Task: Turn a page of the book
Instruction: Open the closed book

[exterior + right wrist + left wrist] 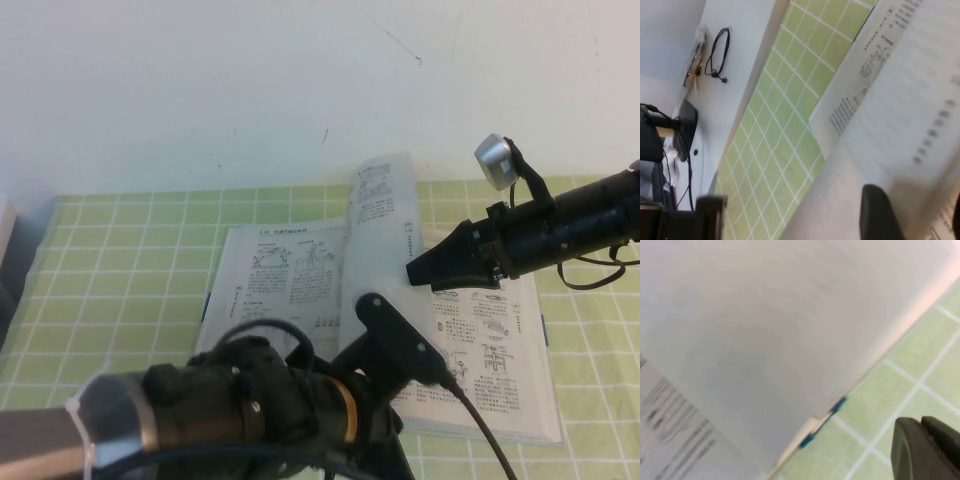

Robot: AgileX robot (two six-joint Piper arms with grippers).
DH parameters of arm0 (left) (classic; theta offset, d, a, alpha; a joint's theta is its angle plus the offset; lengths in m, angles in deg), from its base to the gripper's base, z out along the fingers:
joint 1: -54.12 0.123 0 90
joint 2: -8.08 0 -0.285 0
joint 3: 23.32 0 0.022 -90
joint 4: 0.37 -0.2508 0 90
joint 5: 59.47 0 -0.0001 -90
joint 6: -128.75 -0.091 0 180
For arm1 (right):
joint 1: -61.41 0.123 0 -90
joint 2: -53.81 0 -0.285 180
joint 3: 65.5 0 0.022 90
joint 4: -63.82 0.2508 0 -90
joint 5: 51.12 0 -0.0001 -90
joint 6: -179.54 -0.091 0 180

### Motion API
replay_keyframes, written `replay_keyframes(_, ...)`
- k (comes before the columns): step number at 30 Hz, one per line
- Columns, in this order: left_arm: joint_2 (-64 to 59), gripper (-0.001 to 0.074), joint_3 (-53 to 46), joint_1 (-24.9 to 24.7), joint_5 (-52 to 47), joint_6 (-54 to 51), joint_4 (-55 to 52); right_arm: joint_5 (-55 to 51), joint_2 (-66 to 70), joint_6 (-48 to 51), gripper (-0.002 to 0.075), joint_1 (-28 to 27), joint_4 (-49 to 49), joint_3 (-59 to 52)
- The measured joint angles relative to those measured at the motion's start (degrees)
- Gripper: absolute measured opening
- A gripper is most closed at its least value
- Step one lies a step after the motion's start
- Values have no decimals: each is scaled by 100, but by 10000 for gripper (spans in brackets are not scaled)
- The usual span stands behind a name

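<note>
Green checked cloth (pixel 120 260), open book (pixel 290 280), page (pixel 385 205) upright, left gripper (pixel 400 335), right gripper (pixel 425 268).

Open book (pixel 300 275), one page (pixel 385 205) upright.

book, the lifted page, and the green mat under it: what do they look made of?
Book: matte off-white paper, black print; blue-grey edge looks like thin card.
Page: one thin paper leaf, standing upright and curving, by the right gripper.
Mat: green with a white grid, low sheen; vinyl or coated cloth, can't tell.
Left gripper, over the book: matte black, probably plastic.
</note>
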Motion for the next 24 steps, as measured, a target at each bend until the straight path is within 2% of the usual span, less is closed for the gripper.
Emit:
replay_keyframes(5,-50,-4,-197,-322,536,1164,-1191,-20,0,-39,316,10,21,0)
replay_keyframes(12,-101,-4,-197,-165,942,2914,-2811,-20,0,-130,314,10,36,0)
replay_keyframes(15,-228,-4,-92,-90,1193,3608,-3172,-20,0,-130,314,10,72,0)
replay_keyframes(24,-947,-4,576,-68,1243,3869,-3422,-20,0,-182,314,10,365,0)
